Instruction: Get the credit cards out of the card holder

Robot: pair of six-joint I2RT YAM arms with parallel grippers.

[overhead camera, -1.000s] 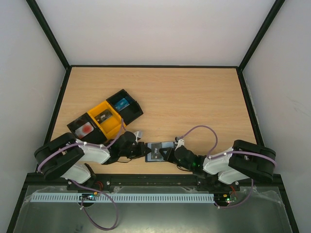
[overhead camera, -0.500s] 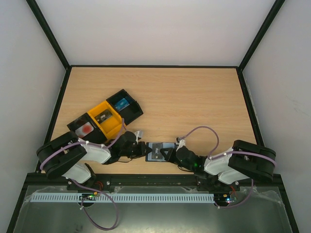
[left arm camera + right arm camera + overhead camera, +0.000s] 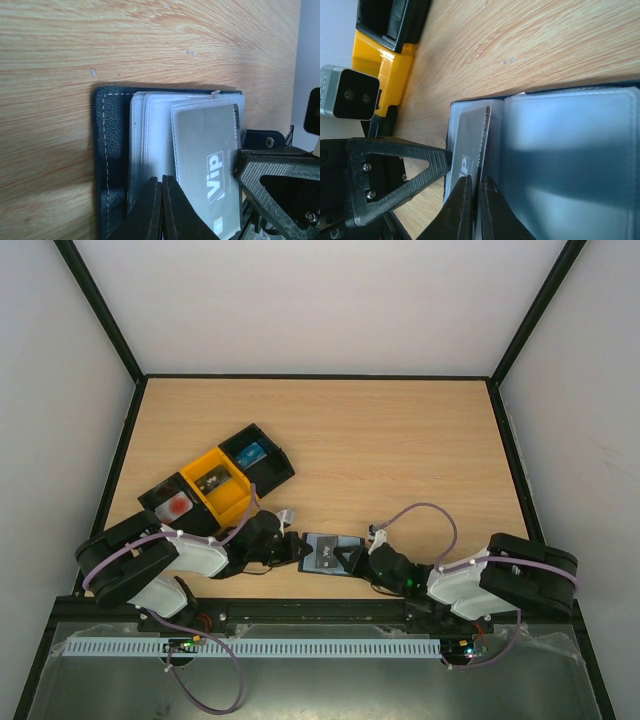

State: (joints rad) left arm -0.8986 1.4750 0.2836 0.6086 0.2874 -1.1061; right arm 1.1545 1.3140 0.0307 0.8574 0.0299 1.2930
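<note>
Backing toward 5 o'clock since a second ago, the right arm (image 3: 500, 580) has swung its elbow out to the near right corner, and the card holder (image 3: 322, 552) has turned slightly with it. On the wooden table (image 3: 400, 440) the left arm (image 3: 150, 565) lies low at 7 o'clock. Just beyond it, at 9 o'clock, a row of black and yellow trays (image 3: 232, 502) holds three credit cards (image 3: 212, 480).

The card holder lies open at 6 o'clock, hard by the near edge, between the two grippers. A grey card (image 3: 207, 165) sticks partway out of a clear sleeve. The right gripper (image 3: 476, 182) has its fingers clamped on that card's edge. The left gripper (image 3: 161, 179) has its fingers pressed together at the holder's sleeves, though whether they pinch one cannot be told.

Done well, the pull would run straight along the sleeve toward 3 o'clock, flat to the table, with the left side anchoring the holder. Open wood lies from 12 to 3 o'clock, while the near edge and the trays leave little room.
</note>
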